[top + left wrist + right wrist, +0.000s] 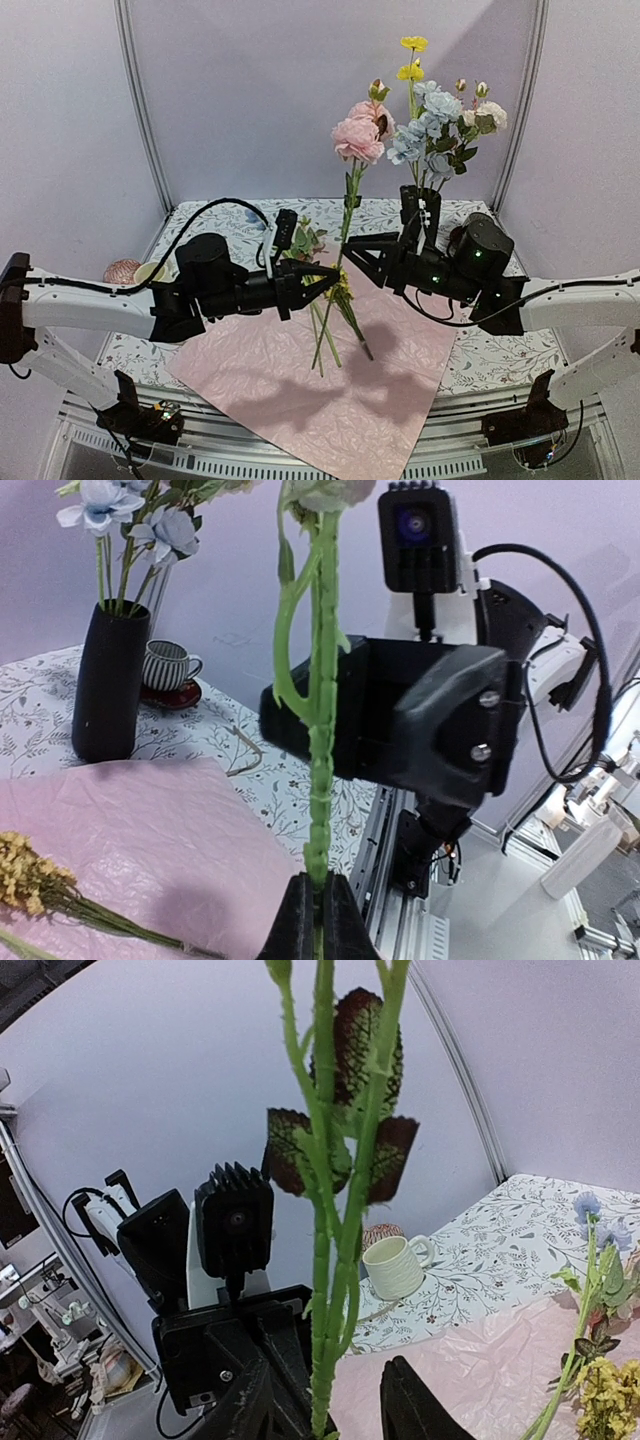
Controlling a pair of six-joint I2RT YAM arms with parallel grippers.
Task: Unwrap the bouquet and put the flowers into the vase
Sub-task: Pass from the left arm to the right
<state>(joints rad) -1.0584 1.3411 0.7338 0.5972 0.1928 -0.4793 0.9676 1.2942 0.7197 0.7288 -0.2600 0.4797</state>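
My left gripper (pixel 333 281) (pixel 318 905) is shut on the lower green stem of a pink flower (pixel 358 135), holding it upright above the table. My right gripper (pixel 353 262) (pixel 330 1405) stands open around the same stem (pixel 330 1260) a little higher up, with a gap on both sides. The black vase (pixel 430 200) (pixel 108 680) stands at the back right and holds blue, yellow and cream flowers (pixel 435 115). The bouquet is undone: its pink wrapping paper (pixel 330 390) lies flat, with a few loose stems (pixel 325 335) on it.
A ribbed cup on a red saucer (pixel 166 666) stands beside the vase. A cream cup (pixel 393 1265) and a pink ball (pixel 122 270) sit at the back left. Raffia string (pixel 245 750) lies on the floral tablecloth (pixel 500 350).
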